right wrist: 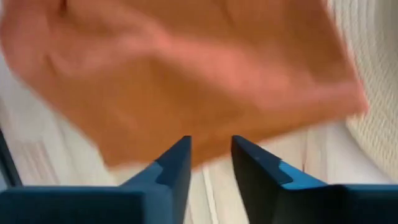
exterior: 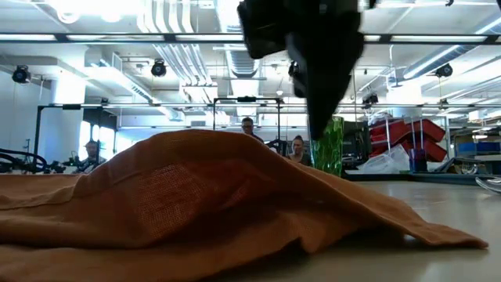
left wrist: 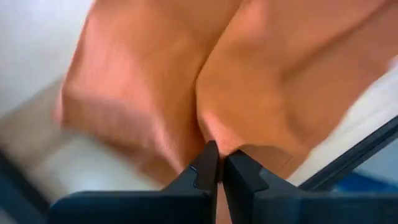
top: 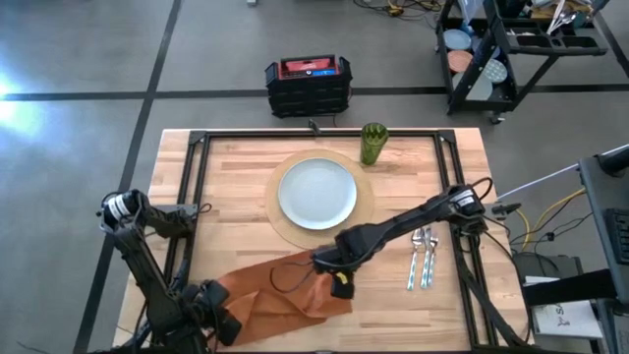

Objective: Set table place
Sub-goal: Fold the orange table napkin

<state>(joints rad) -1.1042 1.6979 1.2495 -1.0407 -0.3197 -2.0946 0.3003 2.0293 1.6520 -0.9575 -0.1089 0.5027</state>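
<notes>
Dragging napkin (top: 270,290) risks bunching: left gripper (left wrist: 219,163) pinched on cloth, right gripper (right wrist: 210,155) parted, empty, over napkin's right end.

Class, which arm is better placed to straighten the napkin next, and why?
Probably left: the left gripper is already shut on the orange napkin at its near-left end, while the right gripper's fingers are open above it.

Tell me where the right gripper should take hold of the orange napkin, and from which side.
Probably the napkin's right edge, from above: the cloth lies crumpled on the table, its left end pinched by the left gripper. The right gripper hovers open over that free edge.
</notes>
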